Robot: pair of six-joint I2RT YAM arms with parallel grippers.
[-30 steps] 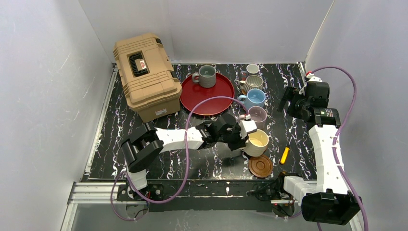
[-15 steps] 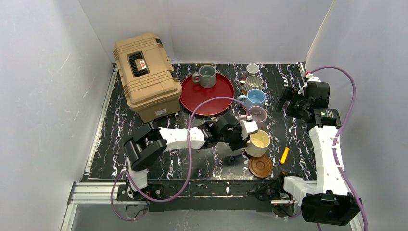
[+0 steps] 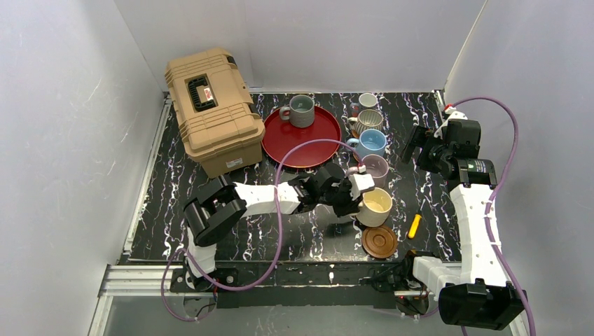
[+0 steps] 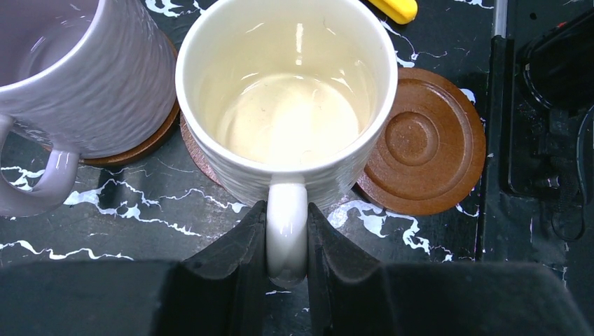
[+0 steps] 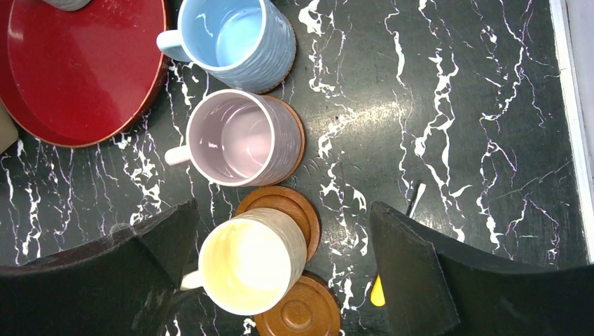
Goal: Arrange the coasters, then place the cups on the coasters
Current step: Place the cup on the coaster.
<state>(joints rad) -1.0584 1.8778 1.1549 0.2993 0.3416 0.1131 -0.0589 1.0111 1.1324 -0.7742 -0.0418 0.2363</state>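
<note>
Coasters first: nearest me, to the near right of the red tray (image 3: 301,145), a ringed brown coaster (image 3: 380,241) lies bare. Just beyond it, a step closer to the tray, is the cream cup (image 4: 287,119), over a second coaster (image 5: 288,201) but off-centre on it. I cannot tell whether its base is seated.

My left claw (image 4: 286,218) is nearly closed, its two fingers pinching the cup's handle (image 4: 286,238) from either side. I judge the cup to be stiff, fairly heavy for so narrow a grip, glazed and slippery. Held by the handle alone it could swivel or sag, and it would chip if knocked against its neighbour. The handle is the sensible hold, since the rim is wide and smooth.

Next toward the tray, the lilac cup (image 5: 238,136) sits on its coaster, close beside the cream one. The blue cup (image 5: 235,31) follows, beside the tray's right edge, with the ribbed grey cup (image 3: 369,120) and the white cup (image 3: 368,101) farther back. The grey-green cup (image 3: 302,110) stands on the tray's far side, not on a coaster.

My right claw (image 3: 417,145) hangs well right of the tray, wide open and holding nothing.
</note>
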